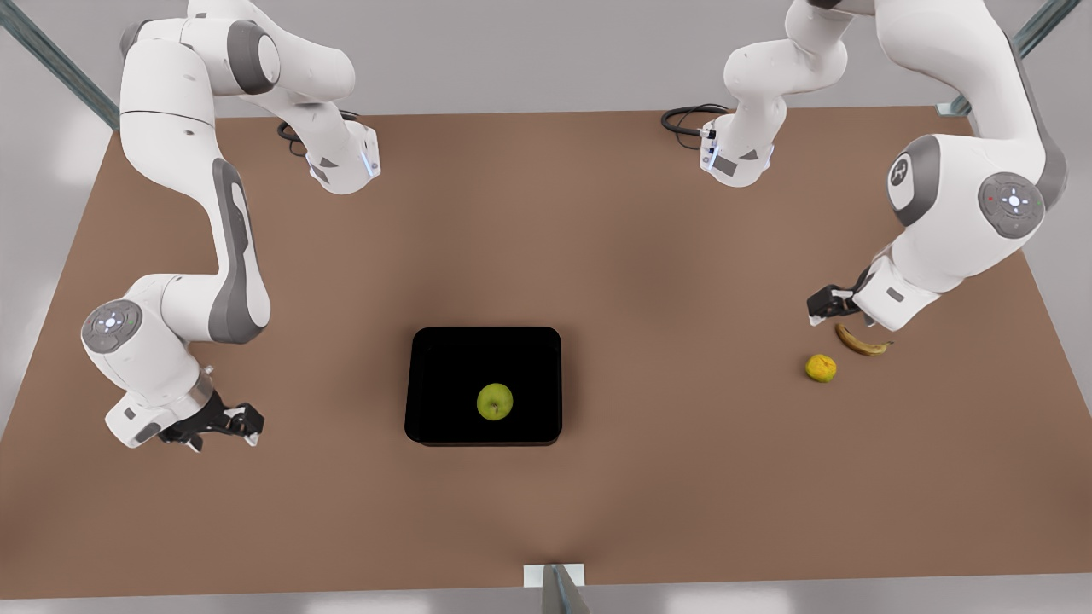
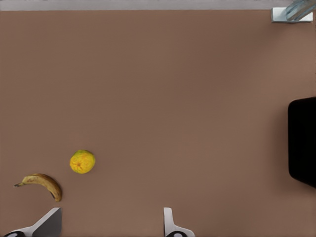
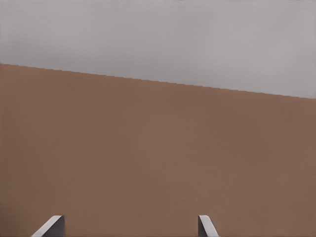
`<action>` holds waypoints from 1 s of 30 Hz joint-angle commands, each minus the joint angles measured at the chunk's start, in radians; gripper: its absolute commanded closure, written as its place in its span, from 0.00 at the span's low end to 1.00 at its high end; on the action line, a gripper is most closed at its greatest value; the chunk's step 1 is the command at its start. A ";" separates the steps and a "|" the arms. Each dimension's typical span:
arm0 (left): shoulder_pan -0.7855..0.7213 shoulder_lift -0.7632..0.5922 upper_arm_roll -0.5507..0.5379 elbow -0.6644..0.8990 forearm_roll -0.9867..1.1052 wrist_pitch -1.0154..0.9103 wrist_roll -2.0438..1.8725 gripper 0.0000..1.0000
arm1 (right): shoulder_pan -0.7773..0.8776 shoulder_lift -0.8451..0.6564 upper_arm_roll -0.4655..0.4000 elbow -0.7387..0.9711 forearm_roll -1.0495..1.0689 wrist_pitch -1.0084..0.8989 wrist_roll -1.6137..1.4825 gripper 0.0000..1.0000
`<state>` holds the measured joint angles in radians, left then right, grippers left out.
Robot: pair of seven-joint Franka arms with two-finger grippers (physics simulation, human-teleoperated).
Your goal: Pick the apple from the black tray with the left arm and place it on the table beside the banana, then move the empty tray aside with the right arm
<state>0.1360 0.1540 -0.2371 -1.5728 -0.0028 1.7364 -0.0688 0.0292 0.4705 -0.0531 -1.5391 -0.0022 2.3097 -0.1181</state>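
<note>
A yellow-green apple [image 1: 495, 401] lies in the black tray [image 1: 444, 358], toward its near side, at the middle of the brown table [image 1: 597, 239]. The banana [image 1: 862, 341] lies on the table at the front view's right. My left gripper [image 1: 823, 311] hovers just beside it, open and holding nothing. The left wrist view shows the banana [image 2: 42, 182], the left gripper [image 2: 111, 224] and one edge of the tray [image 2: 303, 143]. My right gripper [image 1: 243, 422] waits open at the front view's left, well away from the tray. In the right wrist view the right gripper [image 3: 129, 228] sees only bare table and the grey floor beyond its edge.
A small yellow-orange round fruit [image 1: 821, 367] sits close to the banana, also seen as the round fruit [image 2: 82, 161] in the left wrist view. A grey frame post [image 1: 554, 584] stands at the table's near edge. Black cables [image 1: 687, 119] lie by the arm bases at the back.
</note>
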 commanded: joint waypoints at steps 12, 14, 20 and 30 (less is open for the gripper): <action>-0.526 0.147 -0.025 0.036 0.078 0.100 -0.552 0.00 | 0.000 0.125 0.002 0.080 0.004 0.039 -0.043 0.00; -0.647 0.225 -0.024 0.066 0.109 0.140 -0.718 0.00 | -0.003 0.066 -0.001 0.079 0.001 0.000 -0.045 0.00; -0.849 0.519 -0.022 0.276 0.213 0.288 -1.114 0.00 | -0.003 0.069 -0.001 0.079 0.005 0.000 -0.041 0.00; -0.944 0.940 0.079 0.774 0.317 0.483 -1.163 0.00 | -0.002 0.071 -0.001 0.077 0.004 0.000 -0.041 0.00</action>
<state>-0.8002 1.0755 -0.1657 -0.8182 0.2993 2.1175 -0.7841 0.0273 0.5427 -0.0536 -1.4625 0.0008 2.3123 -0.1473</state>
